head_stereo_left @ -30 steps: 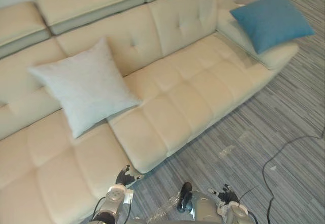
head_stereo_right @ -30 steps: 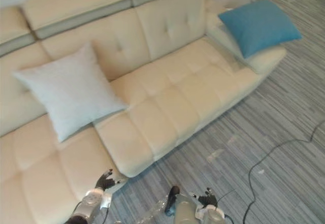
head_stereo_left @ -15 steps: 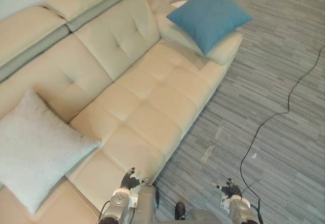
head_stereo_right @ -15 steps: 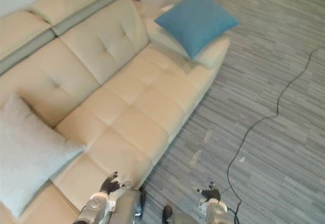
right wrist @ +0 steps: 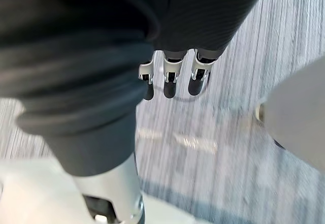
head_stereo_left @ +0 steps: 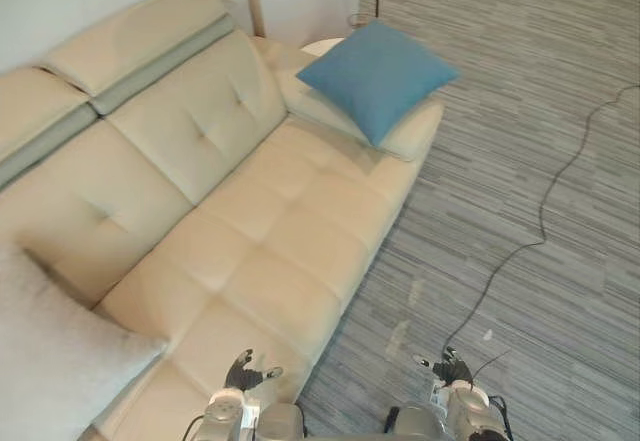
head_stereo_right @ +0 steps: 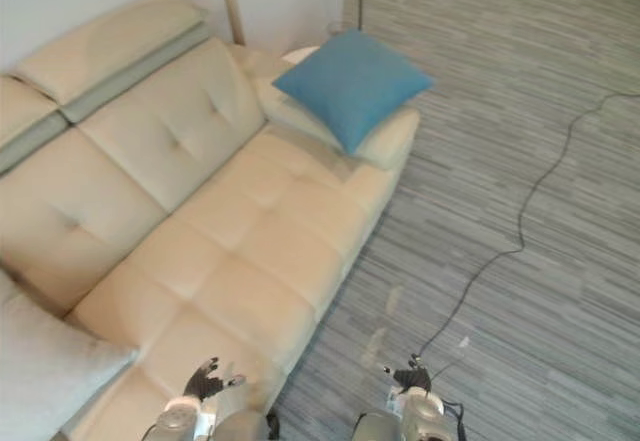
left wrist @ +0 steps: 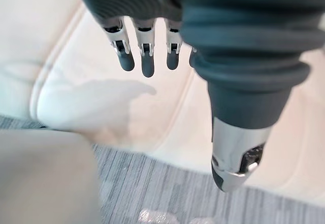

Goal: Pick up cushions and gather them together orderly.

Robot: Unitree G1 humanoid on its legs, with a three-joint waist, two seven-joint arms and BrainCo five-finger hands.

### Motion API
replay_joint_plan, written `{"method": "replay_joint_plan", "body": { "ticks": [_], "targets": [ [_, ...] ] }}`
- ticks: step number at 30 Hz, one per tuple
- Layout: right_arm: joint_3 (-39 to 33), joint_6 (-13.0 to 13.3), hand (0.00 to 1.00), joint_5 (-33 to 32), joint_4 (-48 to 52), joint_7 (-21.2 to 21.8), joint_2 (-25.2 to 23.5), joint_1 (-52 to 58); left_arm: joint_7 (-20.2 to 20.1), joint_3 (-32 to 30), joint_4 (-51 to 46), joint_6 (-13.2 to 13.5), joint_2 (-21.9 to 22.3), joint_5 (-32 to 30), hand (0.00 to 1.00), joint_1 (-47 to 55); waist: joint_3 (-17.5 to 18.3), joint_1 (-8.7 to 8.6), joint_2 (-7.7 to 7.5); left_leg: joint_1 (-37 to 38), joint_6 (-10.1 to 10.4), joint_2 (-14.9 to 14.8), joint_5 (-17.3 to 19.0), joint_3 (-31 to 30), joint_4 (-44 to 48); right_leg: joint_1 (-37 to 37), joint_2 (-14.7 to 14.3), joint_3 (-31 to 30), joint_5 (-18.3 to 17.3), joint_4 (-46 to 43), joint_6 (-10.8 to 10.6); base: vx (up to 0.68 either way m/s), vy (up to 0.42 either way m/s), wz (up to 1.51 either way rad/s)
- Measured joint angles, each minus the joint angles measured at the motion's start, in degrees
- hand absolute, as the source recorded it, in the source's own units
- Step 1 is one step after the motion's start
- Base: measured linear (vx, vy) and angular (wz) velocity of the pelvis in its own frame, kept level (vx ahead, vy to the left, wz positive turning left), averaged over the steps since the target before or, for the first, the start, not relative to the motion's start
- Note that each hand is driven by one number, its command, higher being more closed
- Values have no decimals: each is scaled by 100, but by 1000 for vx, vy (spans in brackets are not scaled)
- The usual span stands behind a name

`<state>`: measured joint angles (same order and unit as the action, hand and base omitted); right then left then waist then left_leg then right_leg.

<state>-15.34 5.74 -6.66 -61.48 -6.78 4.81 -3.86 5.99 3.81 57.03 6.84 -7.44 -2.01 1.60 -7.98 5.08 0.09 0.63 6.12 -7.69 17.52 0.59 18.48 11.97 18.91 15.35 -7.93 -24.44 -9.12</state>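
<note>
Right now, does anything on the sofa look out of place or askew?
Yes. The blue cushion sits cornerwise on the armrest at one end of the sofa, while the white cushion lies on the seat at the other end. The left hand and right hand are open and empty.

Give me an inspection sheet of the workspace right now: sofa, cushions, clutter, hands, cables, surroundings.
Surface: cream tufted sofa, seat bare between the cushions.
Job's things: blue cushion lies tilted on the far armrest; white cushion leans at the near left end, partly cut off by the view's edge. They sit at opposite ends, not gathered.
Clutter: a few small pale marks on the carpet by the sofa front; cannot tell what they are.
Hands: left hand low over the seat's front edge, right hand low over the carpet; both have straight fingers and hold nothing.
Cables: nothing seen on the sofa.
Surroundings: striped grey carpet; pale pole behind the sofa.
</note>
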Motion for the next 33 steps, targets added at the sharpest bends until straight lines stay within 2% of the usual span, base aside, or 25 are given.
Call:
{"method": "replay_joint_plan", "body": {
  "ticks": [1,2,3,5,6,7,8,9,10,12,14,15,16,17,18,20,22,23,24,26,28,30,31,32,33],
  "targets": [
    [28,-16,0,1,-133,4,34,70,20,-43,96,-2,-9,-6,0,-1,95,-15,-19,51,308,-183,184,-55,108,4,-148,98,48,41,-33,224,-599,-19],
    [59,-25,0,0,-230,-6,149,82,25,-60,154,-4,161,-1,0,-9,182,-22,234,-97,417,-511,124,-186,432,9,-471,201,-86,-57,191,187,-501,-21],
    [81,-36,0,0,-256,-12,180,91,28,-59,156,-1,204,-1,0,-11,194,-30,249,-190,424,-559,60,-264,624,10,-546,207,-192,-63,230,221,-560,-24],
    [200,-55,0,-5,-272,-26,281,169,25,-56,132,-1,380,-2,0,-33,163,-162,389,-1005,-298,-809,-643,-584,2224,-120,-932,295,-435,-55,503,235,-506,-23],
    [266,-53,0,-8,-263,-43,278,272,2,-83,32,15,367,23,0,-2,104,-149,436,-1397,-893,-1057,-1539,-510,3091,-444,-1203,287,-468,190,681,181,-336,-25],
    [279,-54,0,-10,-265,-48,267,323,1,-101,-23,28,353,44,0,8,49,-120,372,-1518,-912,-1108,-1553,-508,3323,-552,-1271,258,-491,272,770,297,-425,-49],
    [326,-58,0,-17,-264,-64,250,417,-4,-51,-78,39,328,57,0,38,40,-33,372,-1767,-611,-955,-996,-477,3867,-831,-1406,137,-619,466,979,252,-278,-55],
    [327,-62,0,-19,-264,-63,302,419,-9,-9,-91,32,328,70,0,10,32,-49,371,-1995,-511,-634,-646,-387,3949,-1024,-1484,31,-633,668,1035,252,-278,-54],
    [326,-62,0,-21,-264,-62,316,416,-9,-8,-104,31,334,78,0,10,30,-49,375,-2057,-496,-543,-577,-341,3910,-1068,-1512,-10,-632,724,1050,266,-196,-62],
    [310,-61,0,-24,-249,-67,373,371,-39,-9,-215,39,377,113,0,20,-5,-7,407,-2338,-422,134,-358,160,2647,-1416,-1659,-221,-604,1220,1116,334,-165,-63],
    [265,-59,0,-25,-238,-74,382,348,-64,-7,-252,34,401,115,0,20,-8,29,426,-2337,-287,476,-536,357,1377,-1521,-1738,-336,-599,1486,1112,265,-79,-47],
    [248,-56,0,-24,-236,-86,384,349,-92,-11,-256,36,418,115,0,17,13,98,491,-2250,-271,672,-922,463,200,-1646,-1876,-459,-595,1732,1105,574,-36,-81],
    [241,-59,0,-22,-237,-96,285,336,-120,-76,-253,41,406,162,0,4,18,233,444,-2112,-779,770,-1652,424,-182,-1834,-1933,-738,-580,1912,1047,512,-19,-78],
    [244,-59,0,-22,-235,-94,227,324,-119,-87,-244,32,376,159,0,-27,18,251,345,-2071,-776,813,-1630,480,-200,-1857,-1877,-785,-589,1946,1017,678,-32,-64],
    [239,-54,0,-17,-195,-72,109,306,-131,-190,-241,12,355,160,0,-128,-28,185,134,-2069,-960,875,-1411,614,-24,-1835,-1728,-913,-607,1853,901,438,-36,-25],
    [201,-53,0,-9,-189,-50,73,315,-144,-272,-236,5,379,167,0,-121,-58,214,85,-1919,-1024,822,-1085,841,274,-1611,-1683,-1254,-685,945,735,609,6,-47],
    [194,-48,0,-6,-183,-37,16,365,-130,-263,-239,3,318,205,0,15,-64,148,100,-1265,-938,798,-606,764,103,-748,-1645,-1376,-350,-1585,-270,585,27,-36],
    [196,-43,0,-5,-165,-32,-46,427,-121,-193,-219,-15,287,211,0,22,-100,81,60,-999,-916,850,-487,671,79,-355,-1502,-1378,-248,-2593,-510,306,-12,20],
    [196,-46,0,-5,-130,-30,-59,493,-119,-155,-204,-22,258,211,0,12,-95,36,29,-890,-917,877,-444,626,69,-212,-1442,-1362,-322,-2906,-441,507,-59,50],
    [64,-48,0,-12,255,-9,-63,636,-113,-119,-205,-28,278,215,0,-35,-159,-4,73,-135,-907,833,-389,538,-258,271,-1073,-880,-683,-3140,148,489,-81,35],
    [24,-47,0,-12,374,-7,-102,611,-113,-171,-242,-28,313,217,0,-91,-182,-26,119,216,-901,674,-382,432,-463,505,-991,-643,-795,-2402,333,426,-167,33],
    [24,-46,0,-8,419,4,-144,574,-106,-211,-254,-18,324,218,0,-143,-199,-47,174,375,-807,484,-312,233,-540,713,-1061,-714,-741,-1506,330,414,-246,46],
    [25,-47,0,-10,419,5,-124,542,-101,-217,-258,-7,319,219,0,-163,-193,-109,180,426,-668,342,-180,57,-543,819,-1159,-929,-593,-862,293,415,-353,80],
    [26,-53,0,-12,398,3,-157,560,-98,-216,-235,-3,257,217,0,-124,-167,-206,17,523,-375,300,71,-272,-512,786,-1248,-1638,-49,265,229,431,-389,88],
    [-22,-49,0,-41,391,17,-117,561,-85,-238,-155,-9,297,219,0,-125,-208,-229,107,590,-260,197,250,-460,-437,794,-1345,-1614,158,144,595,427,-388,69]
  ]
}}
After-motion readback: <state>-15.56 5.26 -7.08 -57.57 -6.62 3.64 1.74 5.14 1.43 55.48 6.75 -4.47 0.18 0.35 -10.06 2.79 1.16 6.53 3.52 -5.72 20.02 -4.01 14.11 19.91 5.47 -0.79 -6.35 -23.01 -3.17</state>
